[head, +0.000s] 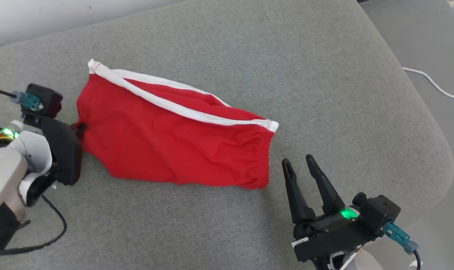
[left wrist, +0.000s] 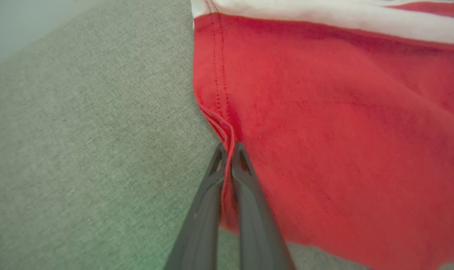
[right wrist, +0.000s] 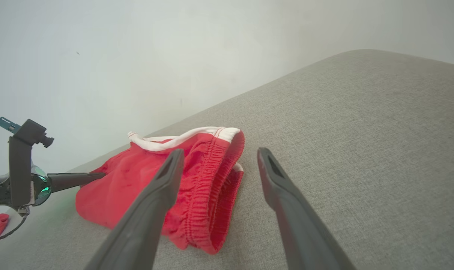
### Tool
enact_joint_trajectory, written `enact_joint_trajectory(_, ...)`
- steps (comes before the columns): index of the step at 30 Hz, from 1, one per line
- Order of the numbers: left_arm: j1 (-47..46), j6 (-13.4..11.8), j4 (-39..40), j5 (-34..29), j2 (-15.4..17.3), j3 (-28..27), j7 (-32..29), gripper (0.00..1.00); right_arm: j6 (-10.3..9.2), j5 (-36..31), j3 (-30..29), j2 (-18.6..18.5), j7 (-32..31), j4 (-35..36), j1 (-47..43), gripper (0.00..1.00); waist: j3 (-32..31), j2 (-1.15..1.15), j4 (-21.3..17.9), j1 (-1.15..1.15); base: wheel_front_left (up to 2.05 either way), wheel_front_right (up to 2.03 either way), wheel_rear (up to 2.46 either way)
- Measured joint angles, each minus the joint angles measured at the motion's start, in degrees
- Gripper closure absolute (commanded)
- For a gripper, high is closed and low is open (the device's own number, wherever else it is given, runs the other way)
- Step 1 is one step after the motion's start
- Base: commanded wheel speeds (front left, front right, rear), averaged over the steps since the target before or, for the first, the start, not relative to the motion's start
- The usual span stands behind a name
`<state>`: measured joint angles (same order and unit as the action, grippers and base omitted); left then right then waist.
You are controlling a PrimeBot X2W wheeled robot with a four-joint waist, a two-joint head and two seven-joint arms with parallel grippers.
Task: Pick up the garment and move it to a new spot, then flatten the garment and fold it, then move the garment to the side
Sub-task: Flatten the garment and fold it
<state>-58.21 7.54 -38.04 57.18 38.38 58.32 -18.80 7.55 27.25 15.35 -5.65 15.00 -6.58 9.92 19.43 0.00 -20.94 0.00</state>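
Red shorts [head: 167, 146] lie spread on the grey sofa cushion [head: 324, 75]. The left claw [left wrist: 230, 148] is pinched tight on their hemmed edge. The right claw [head: 298, 162] stands wide near their other end, not touching.

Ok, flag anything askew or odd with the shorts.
The shorts lie slanted across the cushion, rumpled rather than flat, with red cloth bunched behind the white stripe. The left claw pinches the hem edge. No damage shows.
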Motion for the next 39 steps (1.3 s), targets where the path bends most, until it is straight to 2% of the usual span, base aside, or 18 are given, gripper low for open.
enact_joint_trajectory(7, 2.90, 0.00, 1.55, 1.00, -1.23, -0.03, 4.28, 1.00, 0.00, -0.66, -0.77, -0.36, 0.01, -0.89, -1.52, 0.00, -2.54, 0.00, 1.84, 0.00, 0.00, 0.00, 0.00)
enact_joint_trajectory(15, 8.04, -0.55, 5.46, 2.15, -0.87, -0.19, 9.04, 1.00, 0.00, -1.18, -2.54, -0.38, 0.10, -2.08, -5.51, 0.00, -6.06, 0.00, 5.72, 0.00, 0.00, 0.00, 0.00)
enact_joint_trajectory(18, 10.95, -1.83, 8.24, 2.90, -0.19, -0.85, 11.34, 1.00, 0.00, -1.26, -3.28, -0.51, 0.11, -2.43, -6.78, 0.00, -7.60, 0.00, 7.06, -0.01, 0.00, 0.00, 0.00)
enact_joint_trajectory(24, 20.01, -6.44, 16.21, 4.26, 1.25, -1.32, 16.38, 1.00, 0.00, -1.24, -5.58, -0.66, 0.11, -3.43, -9.62, 0.00, -10.14, 0.00, 10.47, -0.01, 0.00, 0.00, 0.00)
enact_joint_trajectory(32, 29.28, -11.36, 21.71, 7.31, 0.98, -1.99, 21.43, 1.00, 0.00, -1.25, -7.26, -0.53, 0.11, -4.24, -11.62, 0.00, -12.01, 0.00, 13.05, -0.01, 0.00, 0.00, 0.00)
enact_joint_trajectory(33, 30.08, -12.23, 21.72, 7.34, 0.54, -2.42, 23.16, 0.74, 0.00, -1.30, -7.28, -0.54, 0.11, -4.28, -11.74, 0.00, -12.14, 0.00, 13.29, -0.01, 0.00, 0.00, 0.00)
enact_joint_trajectory(34, 30.42, -12.79, 21.64, 7.06, 0.11, -2.57, 24.55, 0.00, 0.00, -1.41, -7.31, -0.58, 0.11, -4.34, -11.82, 0.00, -12.26, 0.00, 13.47, -0.01, 0.00, 0.00, 0.00)
enact_joint_trajectory(39, 31.12, -15.32, 19.89, 3.47, -1.70, -4.05, 31.83, 0.00, 0.00, -2.05, -6.80, -1.11, 0.11, -4.27, -11.76, 0.00, -13.01, 0.00, 14.20, -0.01, 0.00, 0.00, 0.00)
